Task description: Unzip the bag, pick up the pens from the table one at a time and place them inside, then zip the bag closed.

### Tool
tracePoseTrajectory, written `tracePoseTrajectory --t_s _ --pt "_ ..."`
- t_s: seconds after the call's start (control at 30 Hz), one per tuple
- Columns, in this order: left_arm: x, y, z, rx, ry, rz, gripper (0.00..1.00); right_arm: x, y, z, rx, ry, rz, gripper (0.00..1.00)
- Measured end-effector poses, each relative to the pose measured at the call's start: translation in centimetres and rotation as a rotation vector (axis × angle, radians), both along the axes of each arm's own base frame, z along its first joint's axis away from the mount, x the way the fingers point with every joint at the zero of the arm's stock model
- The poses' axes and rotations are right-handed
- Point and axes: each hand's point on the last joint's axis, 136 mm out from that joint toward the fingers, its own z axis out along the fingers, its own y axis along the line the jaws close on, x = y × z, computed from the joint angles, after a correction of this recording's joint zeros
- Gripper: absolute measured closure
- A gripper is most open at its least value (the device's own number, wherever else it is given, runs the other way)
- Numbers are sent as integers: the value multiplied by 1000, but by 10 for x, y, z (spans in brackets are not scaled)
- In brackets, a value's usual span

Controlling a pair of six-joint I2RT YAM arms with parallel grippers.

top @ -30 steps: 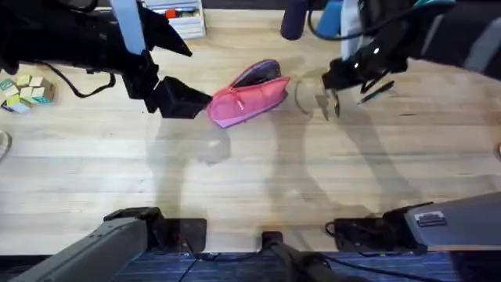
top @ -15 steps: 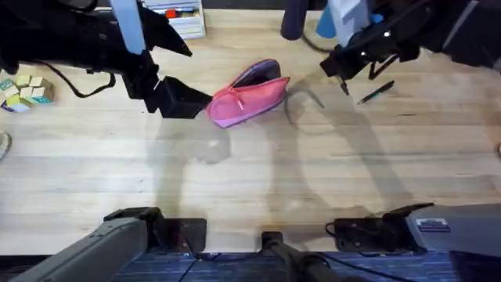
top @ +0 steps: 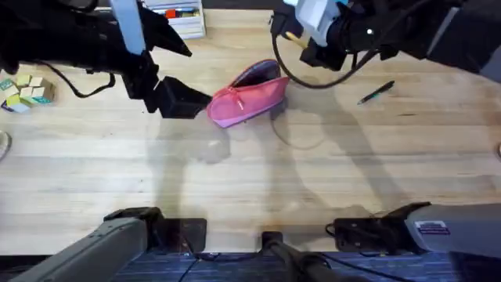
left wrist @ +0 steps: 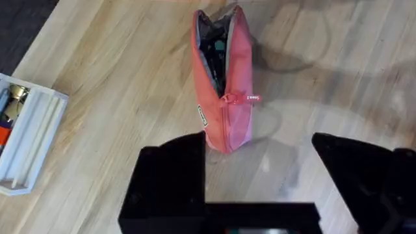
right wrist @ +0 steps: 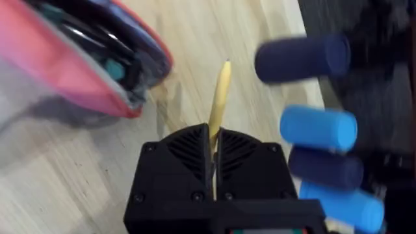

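Observation:
The pink bag [top: 249,99] lies on the table [top: 250,172], its zipper open at the far end and its dark lining showing [left wrist: 214,45]. My left gripper [top: 185,99] is open at the bag's closed end, which lies close to one finger [left wrist: 172,175] in the left wrist view. My right gripper [top: 304,43] hangs just beyond the bag's open end, shut on the yellow-tan pen [right wrist: 221,94], which sticks out past its fingertips. The bag's open mouth [right wrist: 97,58] is beside that pen. The dark pen [top: 376,92] lies on the table to the right.
A white tray [top: 185,17] with markers stands at the back; it also shows in the left wrist view [left wrist: 26,140]. Small wooden blocks [top: 23,90] sit at the far left. Blue and purple cylinders [right wrist: 318,127] stand behind the right gripper.
My right arm has risen and swung left and toward the back, from beside the bag to just past its open end. The left arm, bag and dark pen have stayed put.

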Motion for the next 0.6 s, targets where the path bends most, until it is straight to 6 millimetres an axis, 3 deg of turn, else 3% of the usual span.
tracePoseTrajectory --t_s 0.6 --pt "0 3 -2 20 5 9 8 -38 72 6 -83 -161 697 970"
